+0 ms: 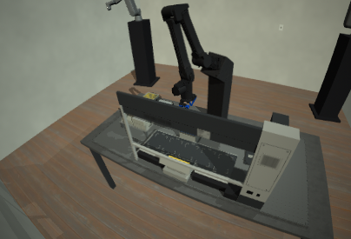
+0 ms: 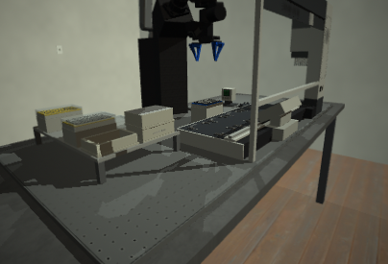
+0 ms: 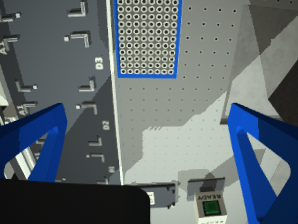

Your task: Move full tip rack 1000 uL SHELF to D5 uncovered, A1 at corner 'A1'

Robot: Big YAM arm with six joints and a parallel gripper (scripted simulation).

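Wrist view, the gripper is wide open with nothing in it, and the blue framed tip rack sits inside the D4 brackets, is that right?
Not quite. The gripper is wide open and holds nothing, but the wrist view shows the blue-framed tip rack on the perforated table beside the deck, outside the D4 brackets.

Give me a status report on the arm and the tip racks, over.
Gripper open, empty, high above the table. Blue-framed rack on the table beside the deck; shelf racks untouched. D3 and D4 brackets bare. Nothing between the fingers.
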